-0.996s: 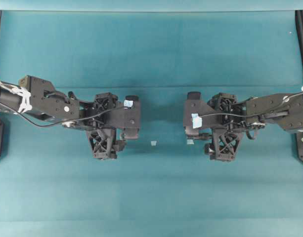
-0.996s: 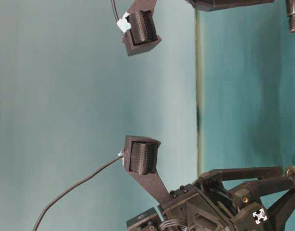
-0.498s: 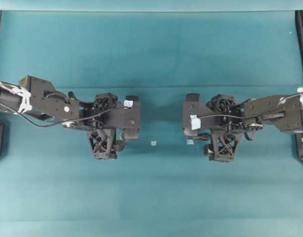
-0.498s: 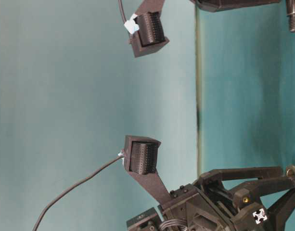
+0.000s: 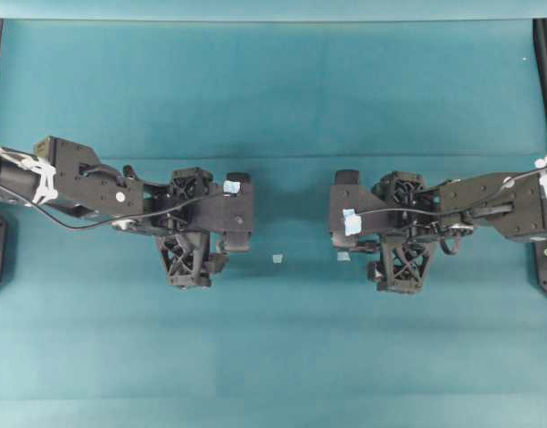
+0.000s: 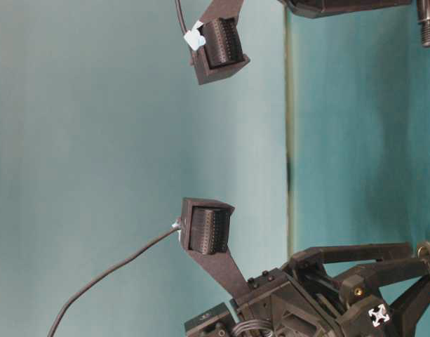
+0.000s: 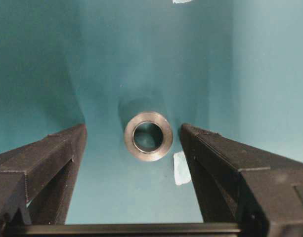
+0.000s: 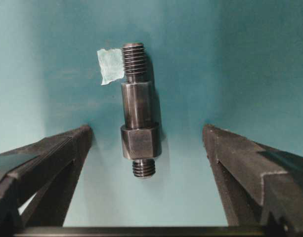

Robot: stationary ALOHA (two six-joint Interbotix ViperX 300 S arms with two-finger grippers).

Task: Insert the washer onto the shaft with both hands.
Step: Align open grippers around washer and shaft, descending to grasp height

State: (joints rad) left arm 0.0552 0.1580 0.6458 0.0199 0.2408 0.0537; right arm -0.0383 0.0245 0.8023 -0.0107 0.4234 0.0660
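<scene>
Facing each other across the teal table, both arms sit near mid-table, tips pointed inward, a bare strip of cloth between them.

Left gripper: jaws wide, holding nothing. The washer lies flat on the cloth between the fingers, clear of both; room on either side. A pale-blue tape scrap lies just beside the washer, close to the inner edge of the finger on the view's right.

Right gripper: jaws wide, empty. The shaft lies on the cloth along the gap's centreline, threaded ends fore and aft, hex collar toward the camera. Generous clearance to each finger. Another tape piece touches the far threaded end.

Overhead, one small scrap lies alone in the gap between the arms. Table edges are well away.
</scene>
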